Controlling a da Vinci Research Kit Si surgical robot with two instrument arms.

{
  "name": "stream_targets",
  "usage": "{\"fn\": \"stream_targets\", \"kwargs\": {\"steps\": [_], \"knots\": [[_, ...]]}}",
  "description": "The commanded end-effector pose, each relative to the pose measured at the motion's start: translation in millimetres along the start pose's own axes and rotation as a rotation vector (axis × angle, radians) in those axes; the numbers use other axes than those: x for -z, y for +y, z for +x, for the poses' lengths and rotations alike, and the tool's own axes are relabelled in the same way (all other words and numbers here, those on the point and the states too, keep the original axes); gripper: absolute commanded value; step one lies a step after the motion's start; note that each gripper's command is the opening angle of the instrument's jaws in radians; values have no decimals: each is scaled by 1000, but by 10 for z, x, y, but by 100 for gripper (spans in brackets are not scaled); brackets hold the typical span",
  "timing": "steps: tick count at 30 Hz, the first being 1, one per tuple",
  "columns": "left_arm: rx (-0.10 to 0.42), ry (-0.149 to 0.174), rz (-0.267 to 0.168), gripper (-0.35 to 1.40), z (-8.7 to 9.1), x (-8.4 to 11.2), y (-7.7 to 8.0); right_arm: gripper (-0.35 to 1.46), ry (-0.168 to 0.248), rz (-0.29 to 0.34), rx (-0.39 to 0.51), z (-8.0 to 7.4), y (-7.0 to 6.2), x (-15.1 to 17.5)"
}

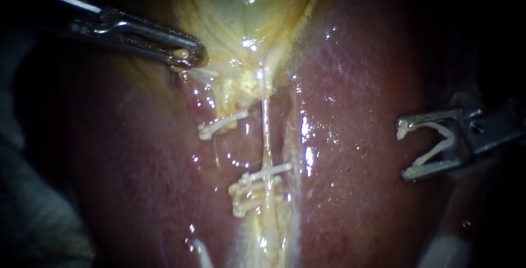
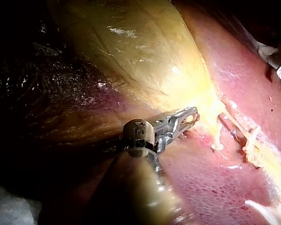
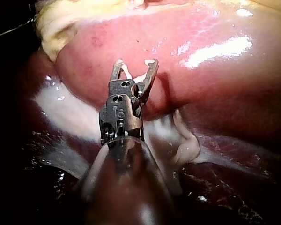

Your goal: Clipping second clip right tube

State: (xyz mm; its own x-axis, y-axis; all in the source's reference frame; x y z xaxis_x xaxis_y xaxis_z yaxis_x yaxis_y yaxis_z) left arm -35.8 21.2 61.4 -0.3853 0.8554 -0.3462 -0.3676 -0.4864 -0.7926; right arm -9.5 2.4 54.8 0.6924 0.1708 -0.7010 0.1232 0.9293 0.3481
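- Across most of the endoscope view: liver (image 1: 372, 109), wet, red-brown, two lobes either side of a pale central groove.
- Top centre: gallbladder (image 1: 241, 16), yellow-green, narrowing down into the groove.
- Left instrument (image 1: 189, 57) comes in from upper left. Its jaws are pressed together, pinching a yellowish fold at the gallbladder's neck. Left wrist view agrees: jaw tips (image 2: 192, 115) sit at the tapering end of the gallbladder (image 2: 131, 51).
- Right instrument (image 1: 405, 152) comes in from the right, shaft roughly level, and sits over the right lobe. Its jaws are spread wide, each bearing on one leg of the loaded clip (image 1: 435, 150).
- Right tube (image 1: 266, 131): thin pale strand, long axis top to bottom, from the gallbladder's neck down the groove.
- Placed clips: a single clip (image 1: 222, 125) lies left of the right tube, tilted. A cluster of clips (image 1: 255, 188) sits lower down; its top one crosses the right tube, near level.
- Loaded clip: white, V-shaped, mouth facing view-left toward the groove. Its long axis lies across the view, roughly square to the right tube, and it is well apart from that tube.
- Right wrist view: V of the clip (image 3: 139, 77) seated between the spread jaws (image 3: 136, 62), liver (image 3: 201, 79) ahead of the tips.
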Motion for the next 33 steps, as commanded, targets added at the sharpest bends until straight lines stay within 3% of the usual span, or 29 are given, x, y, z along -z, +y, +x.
{"fn": "stream_targets", "kwargs": {"steps": [1,6,12,17,24,33], "knots": [[-1,0,-1,-35,0,1,0,48,1,0,-6,0,0,0],[-1,-6,-12,-35,-2,18,3,48,1,0,-6,0,0,0],[5,9,5,-35,1,64,16,48,1,0,-6,0,-1,0],[19,36,8,-35,15,93,29,48,1,1,-6,2,-1,2],[25,50,7,-35,19,93,35,48,31,-1,-14,9,3,5],[26,54,14,-35,19,88,39,47,174,36,-65,48,10,-10]]}}
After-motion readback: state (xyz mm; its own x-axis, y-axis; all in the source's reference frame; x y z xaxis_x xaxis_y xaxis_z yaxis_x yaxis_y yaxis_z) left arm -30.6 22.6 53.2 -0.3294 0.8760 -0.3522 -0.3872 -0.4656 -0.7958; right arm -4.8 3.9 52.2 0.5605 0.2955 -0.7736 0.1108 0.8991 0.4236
